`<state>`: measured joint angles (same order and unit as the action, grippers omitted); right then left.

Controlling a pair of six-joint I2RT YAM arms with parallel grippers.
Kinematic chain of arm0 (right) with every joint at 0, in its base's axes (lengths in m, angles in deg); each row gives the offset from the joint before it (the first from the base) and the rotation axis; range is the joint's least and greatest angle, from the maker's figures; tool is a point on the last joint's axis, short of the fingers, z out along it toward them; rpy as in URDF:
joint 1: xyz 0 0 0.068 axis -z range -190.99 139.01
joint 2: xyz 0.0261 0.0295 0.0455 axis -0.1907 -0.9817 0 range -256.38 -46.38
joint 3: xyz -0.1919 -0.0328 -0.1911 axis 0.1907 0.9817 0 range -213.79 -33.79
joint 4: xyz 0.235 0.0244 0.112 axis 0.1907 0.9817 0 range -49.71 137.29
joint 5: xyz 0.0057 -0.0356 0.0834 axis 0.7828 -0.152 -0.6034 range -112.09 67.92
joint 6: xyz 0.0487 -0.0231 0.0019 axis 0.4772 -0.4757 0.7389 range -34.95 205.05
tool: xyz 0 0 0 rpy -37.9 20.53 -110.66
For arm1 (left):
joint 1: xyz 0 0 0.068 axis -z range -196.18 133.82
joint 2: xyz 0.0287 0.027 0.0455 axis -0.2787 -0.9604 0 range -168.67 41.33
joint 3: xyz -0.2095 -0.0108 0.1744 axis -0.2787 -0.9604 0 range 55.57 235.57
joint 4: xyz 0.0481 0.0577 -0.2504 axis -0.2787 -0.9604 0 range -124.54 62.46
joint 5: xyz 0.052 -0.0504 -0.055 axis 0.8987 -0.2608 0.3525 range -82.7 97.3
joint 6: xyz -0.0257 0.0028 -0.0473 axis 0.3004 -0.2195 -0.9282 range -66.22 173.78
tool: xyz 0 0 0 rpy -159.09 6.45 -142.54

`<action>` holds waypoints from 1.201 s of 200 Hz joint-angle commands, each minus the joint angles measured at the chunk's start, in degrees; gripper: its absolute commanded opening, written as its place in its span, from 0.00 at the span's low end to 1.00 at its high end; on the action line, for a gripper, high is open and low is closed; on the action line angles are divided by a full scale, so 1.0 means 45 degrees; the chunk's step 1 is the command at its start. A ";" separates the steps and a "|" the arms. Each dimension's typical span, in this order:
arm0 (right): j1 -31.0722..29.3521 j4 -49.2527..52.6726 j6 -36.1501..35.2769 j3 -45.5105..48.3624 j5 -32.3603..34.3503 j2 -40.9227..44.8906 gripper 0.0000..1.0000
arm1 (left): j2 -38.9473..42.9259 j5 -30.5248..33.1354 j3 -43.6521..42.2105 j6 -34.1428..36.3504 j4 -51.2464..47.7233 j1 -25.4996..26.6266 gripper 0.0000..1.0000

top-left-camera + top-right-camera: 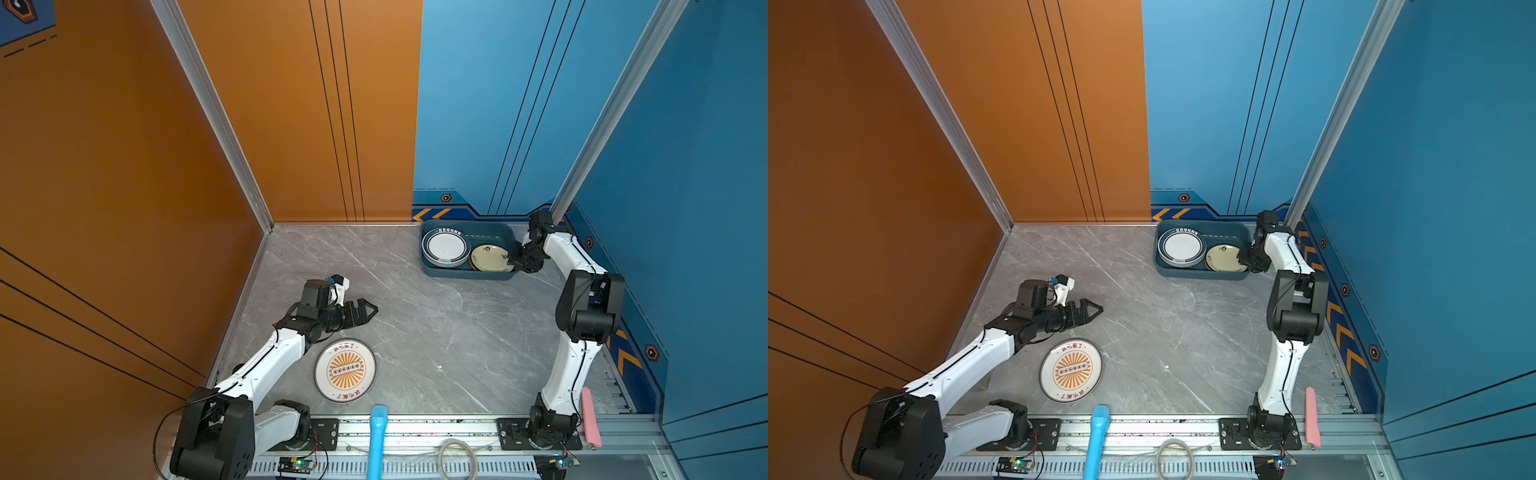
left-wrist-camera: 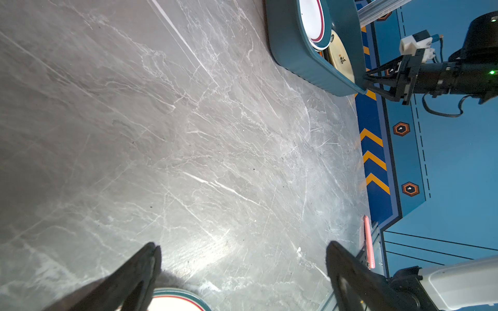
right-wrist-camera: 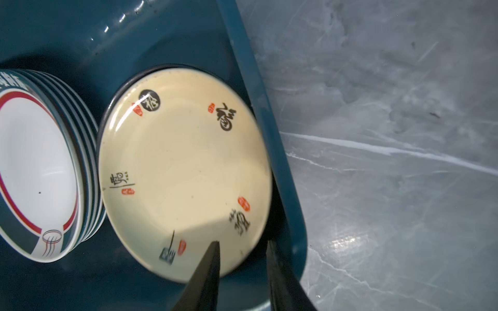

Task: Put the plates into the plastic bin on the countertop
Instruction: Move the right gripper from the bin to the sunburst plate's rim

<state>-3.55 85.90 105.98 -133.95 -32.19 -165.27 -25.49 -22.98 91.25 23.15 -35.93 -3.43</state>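
Observation:
The dark teal plastic bin (image 1: 465,275) (image 1: 1200,274) sits at the back right of the grey countertop (image 1: 436,332). Inside it are a stack of white plates with dark teal rims (image 1: 445,247) (image 3: 35,167) and a cream plate (image 1: 490,257) (image 3: 183,167) lying beside them. My right gripper (image 1: 509,259) (image 3: 242,242) is open at the bin's right end, one finger over the cream plate's rim, the other between the rim and the bin wall. A white plate with an orange sunburst (image 1: 345,370) (image 1: 1071,370) lies front left. My left gripper (image 1: 372,313) (image 2: 242,246) hovers wide open and empty just behind it.
A blue foam handle (image 1: 377,440), a pink strip (image 1: 590,417) and a cable coil (image 1: 457,457) lie on the front aluminium rail. Orange and blue walls close in the left, back and right sides. The bin stands close to the back right corner post (image 1: 561,208).

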 commanded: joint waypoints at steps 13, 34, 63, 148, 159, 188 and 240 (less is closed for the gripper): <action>0.0142 0.0509 -0.0232 0.0299 0.0802 0.0932 0.34 | 0.0219 -0.0302 -0.0170 0.0136 -0.0049 -0.0100 0.98; 0.0108 0.0554 -0.0294 0.0399 0.0659 0.1387 0.35 | 0.0331 -0.0302 -0.0138 0.0089 -0.0109 -0.0100 0.98; -0.0483 0.0127 -0.0461 0.1096 -0.0693 0.2601 0.37 | 0.0599 -0.0249 0.0207 0.0069 -0.0441 -0.0249 0.98; -0.6329 -0.1633 -0.0262 0.3589 -0.6510 0.3750 0.40 | 0.1582 -0.0399 0.1389 0.0344 -0.2727 -0.2725 0.98; -0.7037 -0.2304 0.0081 0.4098 -0.6984 0.3697 0.40 | 0.1700 -0.0481 0.1340 0.0298 -0.2727 -0.2880 0.98; -0.8633 -0.3909 0.0946 0.4964 -0.7321 0.3310 0.41 | 0.1650 -0.0556 0.1236 0.0259 -0.2680 -0.2998 0.98; -1.0482 -0.5617 0.1797 0.5850 -0.7275 0.2257 0.42 | 0.1686 -0.0577 0.1069 0.0186 -0.2532 -0.3029 0.98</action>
<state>-48.99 67.01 110.33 -110.52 -63.80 -153.08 -18.35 -24.27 95.91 23.59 -46.68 -16.57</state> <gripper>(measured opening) 0.418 0.979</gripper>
